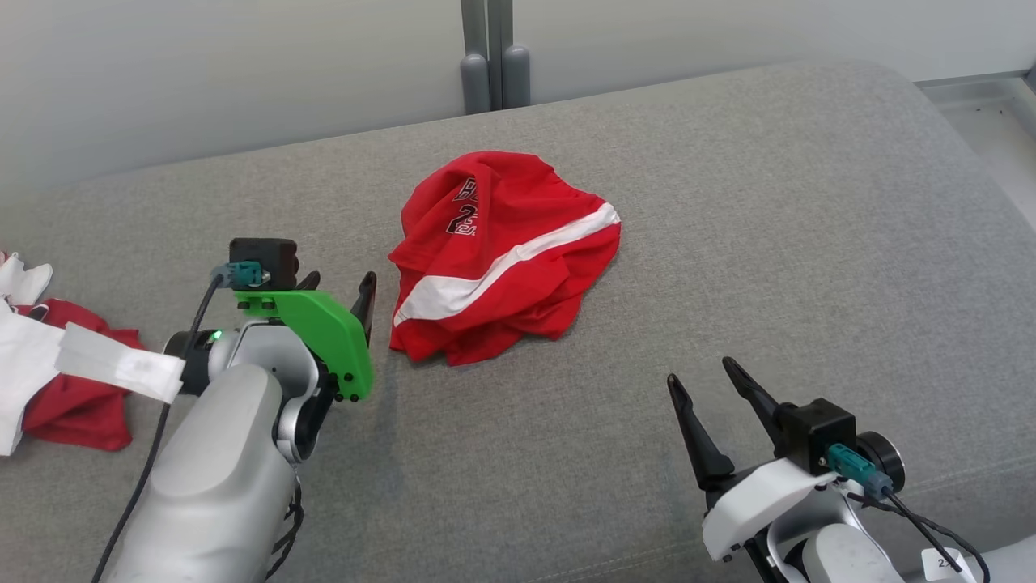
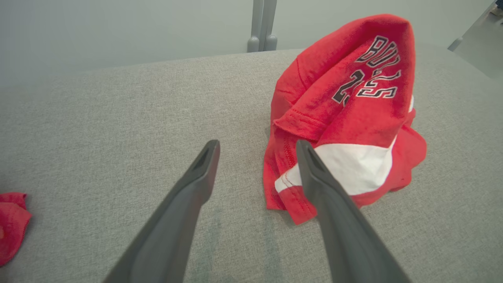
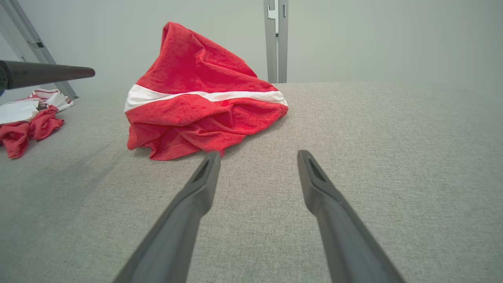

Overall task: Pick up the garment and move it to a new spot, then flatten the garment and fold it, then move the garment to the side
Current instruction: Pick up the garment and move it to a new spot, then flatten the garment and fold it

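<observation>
Garment [image 1: 502, 259] is sitting crumpled in a heap around the middle of the grey cushion [image 1: 809, 227]. It's red with a white stripe and some lettering showing, and nothing is grabbing it yet. Left gripper [image 1: 338, 285] is hovering just beside its near-left edge with fingers spread apart and empty. In the left wrist view one finger is lining up right over the hem. Right gripper [image 1: 700, 374] is hanging nearer the robot, also spread wide, holding nothing, well apart from the garment. So I'm guessing we're looking at the very first step, the pickup before carrying it to a new spot. Next move is probably calling for the left fingers dipping onto that loose hem and pinching a decent bunch of fabric, not just the top layer. Pile of other clothes [image 1: 73, 389] is lying off at the left, so that's worth steering clear of.
</observation>
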### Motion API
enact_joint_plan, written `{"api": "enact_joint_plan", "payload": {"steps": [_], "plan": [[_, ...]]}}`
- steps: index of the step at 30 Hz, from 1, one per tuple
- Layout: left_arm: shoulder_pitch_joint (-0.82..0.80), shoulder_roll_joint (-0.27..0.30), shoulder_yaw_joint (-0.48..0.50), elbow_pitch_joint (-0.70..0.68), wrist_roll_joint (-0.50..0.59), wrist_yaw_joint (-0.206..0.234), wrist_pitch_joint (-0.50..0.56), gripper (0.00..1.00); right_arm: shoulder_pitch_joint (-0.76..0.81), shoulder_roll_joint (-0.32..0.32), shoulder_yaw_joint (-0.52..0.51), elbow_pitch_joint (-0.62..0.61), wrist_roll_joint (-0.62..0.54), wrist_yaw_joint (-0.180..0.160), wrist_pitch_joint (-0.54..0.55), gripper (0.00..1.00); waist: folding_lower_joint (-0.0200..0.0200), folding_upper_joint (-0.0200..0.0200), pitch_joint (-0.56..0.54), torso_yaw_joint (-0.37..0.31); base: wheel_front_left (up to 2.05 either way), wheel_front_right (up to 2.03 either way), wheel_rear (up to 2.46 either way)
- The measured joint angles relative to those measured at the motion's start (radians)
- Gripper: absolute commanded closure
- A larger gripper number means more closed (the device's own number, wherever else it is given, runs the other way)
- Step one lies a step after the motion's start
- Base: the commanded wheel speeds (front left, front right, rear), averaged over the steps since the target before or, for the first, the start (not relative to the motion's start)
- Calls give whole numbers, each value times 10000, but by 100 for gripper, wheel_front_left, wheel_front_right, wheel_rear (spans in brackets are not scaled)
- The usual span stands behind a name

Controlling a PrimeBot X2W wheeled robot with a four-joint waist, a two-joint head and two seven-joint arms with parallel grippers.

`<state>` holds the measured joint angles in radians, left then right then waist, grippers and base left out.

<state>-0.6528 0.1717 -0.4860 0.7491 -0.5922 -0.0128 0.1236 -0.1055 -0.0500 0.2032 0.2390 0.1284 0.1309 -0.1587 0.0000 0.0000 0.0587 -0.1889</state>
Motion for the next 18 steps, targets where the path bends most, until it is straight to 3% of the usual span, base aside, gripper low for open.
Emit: {"api": "enact_joint_plan", "payload": {"steps": [9,18], "plan": [[-373,63,631,86,-828,213,656,0,21,-2,-232,-151,-25,0,13,0,0,0,432,-555,0,0,0],[-602,42,575,150,-1053,-29,1185,0,12,-2,-401,-130,-113,0,-148,0,0,0,1066,-1121,0,0,0]]}}
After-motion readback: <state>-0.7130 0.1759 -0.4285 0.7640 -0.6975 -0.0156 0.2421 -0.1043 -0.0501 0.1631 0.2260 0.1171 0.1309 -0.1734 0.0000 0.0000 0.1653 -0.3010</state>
